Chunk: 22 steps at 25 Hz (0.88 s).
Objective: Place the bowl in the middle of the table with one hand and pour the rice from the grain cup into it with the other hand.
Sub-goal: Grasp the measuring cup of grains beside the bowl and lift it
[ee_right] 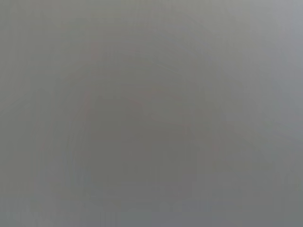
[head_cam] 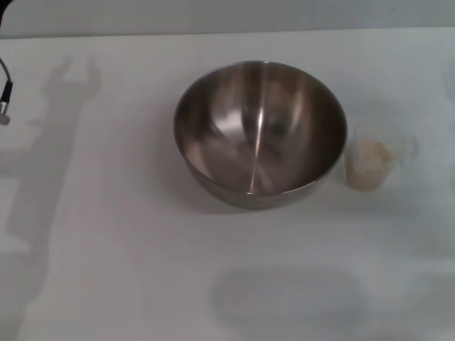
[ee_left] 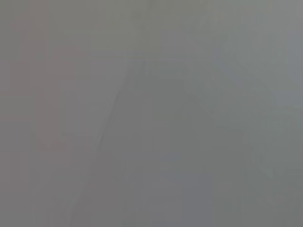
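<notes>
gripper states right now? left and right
Left: only its shadow in view; part open.
Right: not in view in any camera; the grain cup and bowl stand unheld on the table.

From the head we are looking steeply down at the table (head_cam: 106, 270), the bowl (head_cam: 260, 132) centred. Both wrist views are showing only featureless grey, sharing nothing recognisable.

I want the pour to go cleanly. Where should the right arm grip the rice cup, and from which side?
Probably the cup's wall on its right, away from the bowl, which stands close on its left. The cup is upright with rice inside, so a sideways grip keeps it level. Its handle cannot be made out.
</notes>
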Motion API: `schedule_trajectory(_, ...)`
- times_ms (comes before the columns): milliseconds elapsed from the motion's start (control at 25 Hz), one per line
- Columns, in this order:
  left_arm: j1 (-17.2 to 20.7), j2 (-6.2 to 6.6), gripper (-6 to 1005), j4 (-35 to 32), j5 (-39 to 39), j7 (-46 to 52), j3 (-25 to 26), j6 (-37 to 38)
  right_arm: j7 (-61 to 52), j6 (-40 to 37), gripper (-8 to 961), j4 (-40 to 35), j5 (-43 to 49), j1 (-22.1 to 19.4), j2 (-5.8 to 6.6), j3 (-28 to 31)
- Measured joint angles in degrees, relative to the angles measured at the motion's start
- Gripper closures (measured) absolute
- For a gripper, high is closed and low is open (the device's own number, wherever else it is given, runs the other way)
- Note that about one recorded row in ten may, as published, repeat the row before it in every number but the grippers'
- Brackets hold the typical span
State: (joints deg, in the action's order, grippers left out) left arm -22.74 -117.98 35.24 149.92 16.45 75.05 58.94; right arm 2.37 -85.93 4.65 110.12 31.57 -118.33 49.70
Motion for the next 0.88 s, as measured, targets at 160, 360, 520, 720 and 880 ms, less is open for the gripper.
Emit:
schedule_trajectory(160,1.6,-0.15,603,-1.9,3.6,1.9,2.2,0.3,0.0,0.1,238,0.5,0.3,-1.8,-0.66,-0.4)
schedule_trajectory(360,1.7,-0.15,493,-4.0,4.0,-0.2,2.4,1.9,0.0,0.3,238,4.4,0.6,-6.8,-0.82,-3.4)
schedule_trajectory(520,1.6,-0.03,361,-4.1,4.4,-0.2,2.5,2.4,0.4,0.2,239,7.9,0.6,-11.5,-0.97,-7.0)
schedule_trajectory(720,1.6,-0.01,140,-4.1,6.0,-0.6,2.5,2.6,0.7,-0.3,240,12.9,0.6,-18.0,-1.22,-11.2)
schedule_trajectory(880,1.8,0.08,129,-4.1,8.8,-0.8,3.3,2.6,2.2,0.0,240,17.8,0.2,-23.6,-1.46,-15.5)
